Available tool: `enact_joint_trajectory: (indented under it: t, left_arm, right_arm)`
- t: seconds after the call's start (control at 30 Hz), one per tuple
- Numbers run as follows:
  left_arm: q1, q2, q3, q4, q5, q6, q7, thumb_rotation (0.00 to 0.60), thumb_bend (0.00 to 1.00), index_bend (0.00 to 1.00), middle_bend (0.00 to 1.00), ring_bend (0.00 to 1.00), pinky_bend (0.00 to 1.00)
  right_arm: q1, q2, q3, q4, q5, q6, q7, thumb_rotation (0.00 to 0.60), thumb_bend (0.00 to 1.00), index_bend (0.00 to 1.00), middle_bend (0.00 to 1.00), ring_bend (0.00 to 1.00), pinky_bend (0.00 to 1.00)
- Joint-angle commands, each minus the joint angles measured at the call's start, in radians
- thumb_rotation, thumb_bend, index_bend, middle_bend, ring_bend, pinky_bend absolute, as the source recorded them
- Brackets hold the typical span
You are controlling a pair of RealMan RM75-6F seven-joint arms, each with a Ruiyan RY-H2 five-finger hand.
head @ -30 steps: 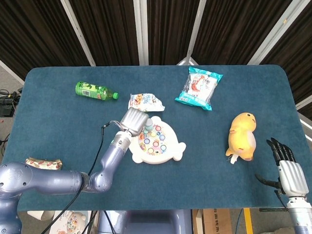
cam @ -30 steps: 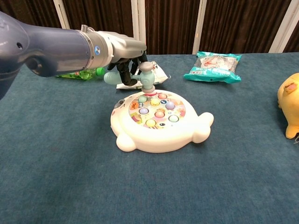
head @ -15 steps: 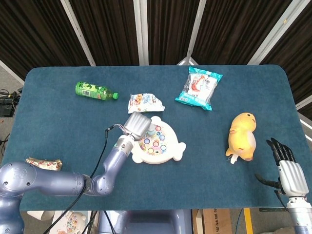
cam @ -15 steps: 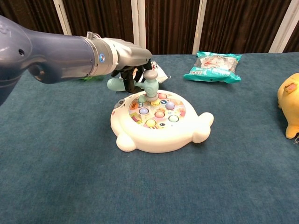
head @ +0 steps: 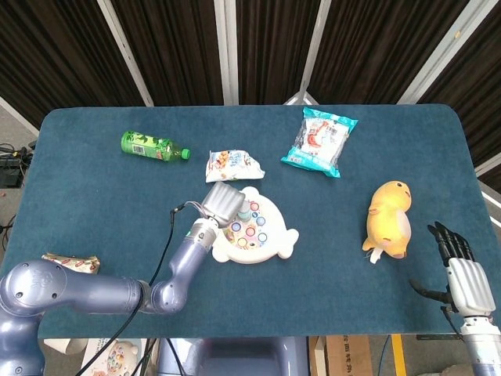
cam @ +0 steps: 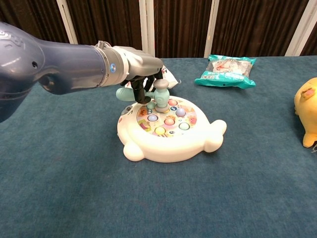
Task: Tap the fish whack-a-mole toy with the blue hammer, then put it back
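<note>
Since the frame a second earlier, the left hand (head: 222, 202) had carried the pale blue plastic hammer (head: 244, 208) rightward and lower, from the far-left rim of the toy onto its button field. Seen from the head camera, the white fish-shaped whack-a-mole toy with coloured buttons (head: 254, 232) lay near the middle of the dark blue felt desk (head: 102, 196), and the left hand sat over its far-left edge, fingers wrapped round the hammer. A green plastic drink bottle (head: 154, 146) lay on its side at far left, a small white snack packet (head: 232, 164) just beyond the toy, and a teal and white snack bag (head: 319, 141) further right. A yellow plush animal (head: 390, 218) lay well to the right. A crinkled snack wrapper (head: 69, 262) rested at the near left edge. The right hand (head: 462, 273) hung off the near right corner, fingers straight and slightly apart, holding nothing.

From the chest camera, the left hand (cam: 136, 67) clamped the hammer's (cam: 159, 94) handle, with the grey head pointing down and touching the toy (cam: 168, 131) among its far buttons. The teal bag (cam: 227, 70) lay far right, and the plush animal (cam: 307, 111) was cut off at the right edge. The right hand did not show in this view.
</note>
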Motion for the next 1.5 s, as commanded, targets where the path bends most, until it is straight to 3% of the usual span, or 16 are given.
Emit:
enact_joint_trajectory:
  t: [0.03,0.5,0.8,1.2,1.5]
  left_arm:
    - [-0.004,0.0,0.002,0.001,-0.007,0.0,0.003,0.6,0.72,0.67,0.55,0.49,0.67]
    - [-0.007,0.028,-0.023,-0.036,0.01,0.024,-0.029,0.6,0.72,0.67,0.55,0.49,0.67]
    - [0.024,0.11,-0.031,-0.117,0.035,0.063,-0.067,0.6,0.72,0.67,0.55,0.49,0.67]
    - [0.192,0.249,0.104,-0.236,0.203,0.095,-0.203,0.6,0.72,0.66,0.54,0.49,0.67]
    - [0.341,0.289,0.219,-0.187,0.402,0.077,-0.364,0.6,0.72,0.66,0.54,0.49,0.67]
  right_arm:
    - [0.0,0.0,-0.001,0.0,-0.002,0.0,0.0,0.6,0.19,0.0,0.0,0.0,0.0]
    - [-0.001,0.001,-0.001,-0.002,-0.004,0.003,0.0,0.6,0.19,0.0,0.0,0.0,0.0]
    - [-0.003,0.001,-0.002,0.0,-0.007,0.007,0.0,0.6,0.19,0.0,0.0,0.0,0.0]
    - [-0.004,-0.005,-0.005,0.005,-0.021,0.016,-0.02,0.6,0.19,0.0,0.0,0.0,0.0]
    - [-0.006,-0.01,-0.008,0.009,-0.03,0.025,-0.037,0.6,0.19,0.0,0.0,0.0,0.0]
